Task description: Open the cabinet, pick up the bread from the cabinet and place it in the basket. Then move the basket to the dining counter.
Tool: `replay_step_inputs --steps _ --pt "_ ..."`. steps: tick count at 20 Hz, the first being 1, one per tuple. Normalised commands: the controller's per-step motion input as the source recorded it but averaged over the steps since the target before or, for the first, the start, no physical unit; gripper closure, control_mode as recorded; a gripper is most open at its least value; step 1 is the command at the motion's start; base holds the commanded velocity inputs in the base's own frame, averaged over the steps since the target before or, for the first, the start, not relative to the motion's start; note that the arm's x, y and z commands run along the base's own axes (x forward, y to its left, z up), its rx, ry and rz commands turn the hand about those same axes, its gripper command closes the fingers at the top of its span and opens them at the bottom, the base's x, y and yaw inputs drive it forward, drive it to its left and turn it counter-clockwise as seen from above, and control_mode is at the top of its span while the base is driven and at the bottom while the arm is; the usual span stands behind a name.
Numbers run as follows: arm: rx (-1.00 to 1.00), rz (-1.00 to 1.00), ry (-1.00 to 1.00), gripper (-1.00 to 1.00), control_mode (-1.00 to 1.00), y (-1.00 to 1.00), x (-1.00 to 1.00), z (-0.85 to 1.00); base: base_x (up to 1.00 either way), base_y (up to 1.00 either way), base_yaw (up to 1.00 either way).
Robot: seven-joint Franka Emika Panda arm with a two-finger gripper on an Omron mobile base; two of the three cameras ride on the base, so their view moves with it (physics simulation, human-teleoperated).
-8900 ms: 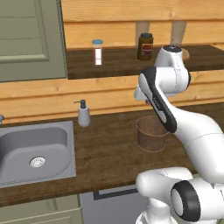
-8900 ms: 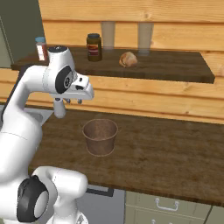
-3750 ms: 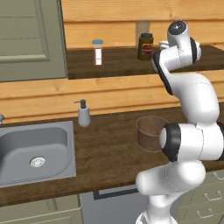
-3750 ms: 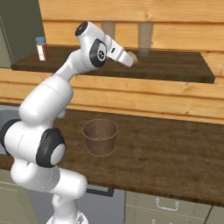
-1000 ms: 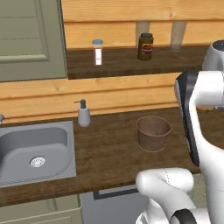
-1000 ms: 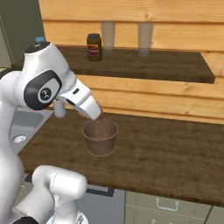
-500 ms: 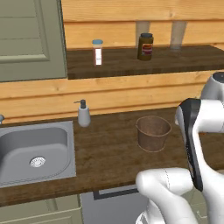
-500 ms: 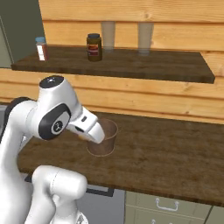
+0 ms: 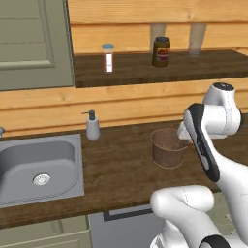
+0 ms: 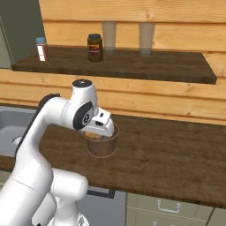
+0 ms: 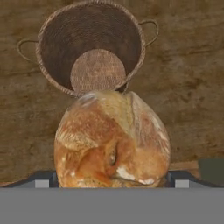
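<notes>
My gripper is shut on the bread, a tan-brown crusty lump that sits between the fingertips. It hangs just above the near rim of the round woven basket, whose inside is bare. The basket stands on the dark worktop, and in the right base view my hand is right at the rim of the basket. Above it, the cabinet's dark shelf board is open to view. The dining counter is out of view.
On the shelf stand a dark jar and a small white bottle. A steel sink and a soap dispenser lie to the left of the basket. A grey-green door hangs at upper left. Drawers sit below the worktop.
The arm has come to the rim of the basket, carrying the bread. The basket has not moved.
</notes>
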Motion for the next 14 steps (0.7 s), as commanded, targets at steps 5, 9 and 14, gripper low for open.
replay_step_inputs --steps 5,9,14 --pt "0.00 0.05 0.00 1.00 -1.00 0.07 0.62 -0.36 0.00 0.00 0.00" --pt "0.00 0.00 0.00 1.00 -1.00 0.22 0.52 -0.71 0.00 0.00 0.00" --pt "0.00 0.00 -0.01 1.00 -1.00 0.18 0.51 -0.47 0.00 0.00 0.00"
